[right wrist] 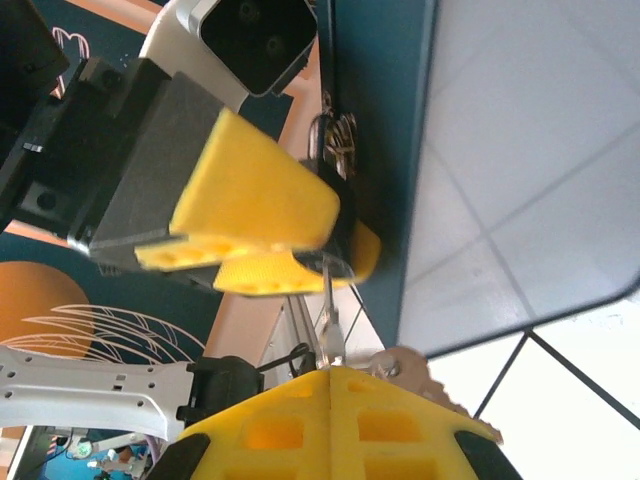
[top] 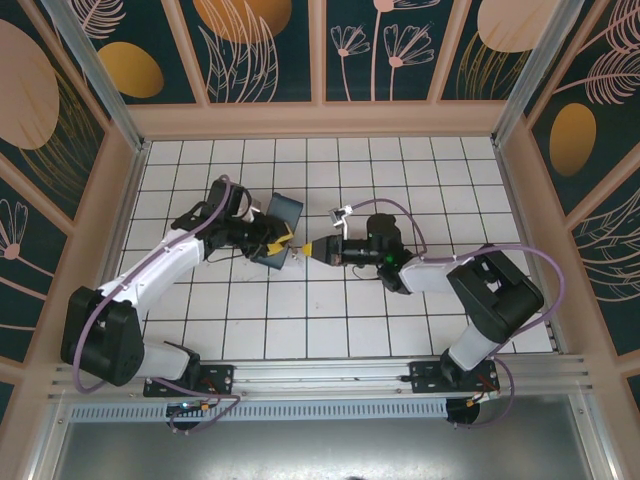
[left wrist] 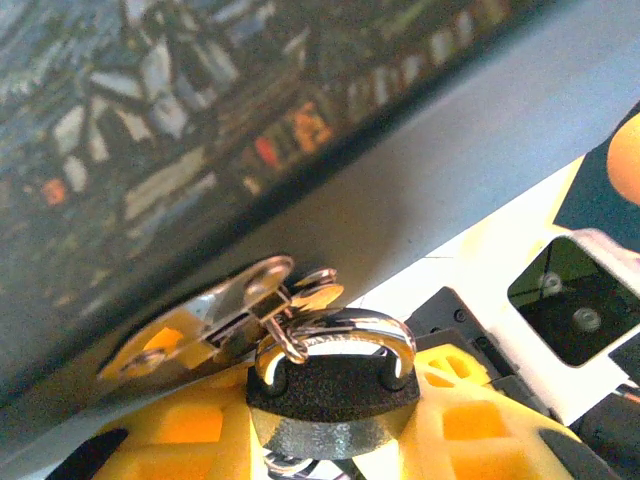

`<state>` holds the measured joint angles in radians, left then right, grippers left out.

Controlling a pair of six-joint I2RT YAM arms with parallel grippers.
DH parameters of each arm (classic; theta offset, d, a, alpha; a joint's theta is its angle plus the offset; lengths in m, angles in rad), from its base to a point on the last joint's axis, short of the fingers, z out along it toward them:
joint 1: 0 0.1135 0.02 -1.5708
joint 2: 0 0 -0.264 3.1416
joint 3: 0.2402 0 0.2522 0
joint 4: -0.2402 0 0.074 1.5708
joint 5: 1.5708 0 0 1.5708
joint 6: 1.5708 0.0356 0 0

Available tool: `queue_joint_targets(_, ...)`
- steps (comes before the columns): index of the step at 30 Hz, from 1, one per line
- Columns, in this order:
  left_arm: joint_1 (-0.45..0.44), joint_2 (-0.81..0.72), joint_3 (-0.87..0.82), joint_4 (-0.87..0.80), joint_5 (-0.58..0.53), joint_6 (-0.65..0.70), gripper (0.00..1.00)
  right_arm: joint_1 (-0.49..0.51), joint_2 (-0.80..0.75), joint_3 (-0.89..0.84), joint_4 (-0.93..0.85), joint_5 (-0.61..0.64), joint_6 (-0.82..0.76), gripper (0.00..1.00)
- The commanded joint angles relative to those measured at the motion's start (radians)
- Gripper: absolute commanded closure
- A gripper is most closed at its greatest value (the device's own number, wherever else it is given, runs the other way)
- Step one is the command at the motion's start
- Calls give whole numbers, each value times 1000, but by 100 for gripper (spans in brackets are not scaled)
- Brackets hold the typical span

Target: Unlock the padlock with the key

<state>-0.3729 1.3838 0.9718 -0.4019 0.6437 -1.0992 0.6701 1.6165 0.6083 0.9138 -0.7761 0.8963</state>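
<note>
Yellow pads of the left gripper (left wrist: 320, 450) right up close, clamped on the dark body of the padlock (left wrist: 335, 392). Holds it just under the blue box (left wrist: 200, 120), thin silver shackle (left wrist: 350, 325) hooked through the metal hasp (left wrist: 215, 315) on that box. Over on the right wrist, pinches the key (right wrist: 331, 320) between the 2 shut pads of the right gripper (right wrist: 330, 390), thin blade poking up toward the other arm's yellow fingers (right wrist: 265, 215) and the lock between them. Cannot tell about the tip: maybe in the keyhole, maybe just beside it, hidden behind the pads. Seems to be lining up the key with the hole. Looks like 4 ways to go wrong from here. 1: missing the hole and scraping the lock, because of a tilted blade. 2: letting the key slide or twist in the pads, because of smooth metal and a very small grip. 3: spinning the whole padlock along with the key, because of too weak a squeeze from the left side, so no click and no opening. 4: bending the thin blade by pushing hard while off line. Might also tug the hasp and drag the box, with lock and box hooked together. Safer to go slow, keep the blade straight and turn gently.
</note>
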Motion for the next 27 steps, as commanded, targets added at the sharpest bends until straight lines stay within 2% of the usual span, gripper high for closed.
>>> queue_joint_targets(1,36,-22,19,20,34,28,86,-9,-26,-31,15,-4,-17,100)
queue_joint_targets(9,40,-24,11,41,45,12,86,2,-4,-16,37,6,-6,100)
queue_joint_targets(15,40,-29,13,46,47,6,86,28,20,53,38,44,-9,81)
queue_joint_targets(27,40,-41,7,60,47,-10,87,58,91,115,48,54,4,77)
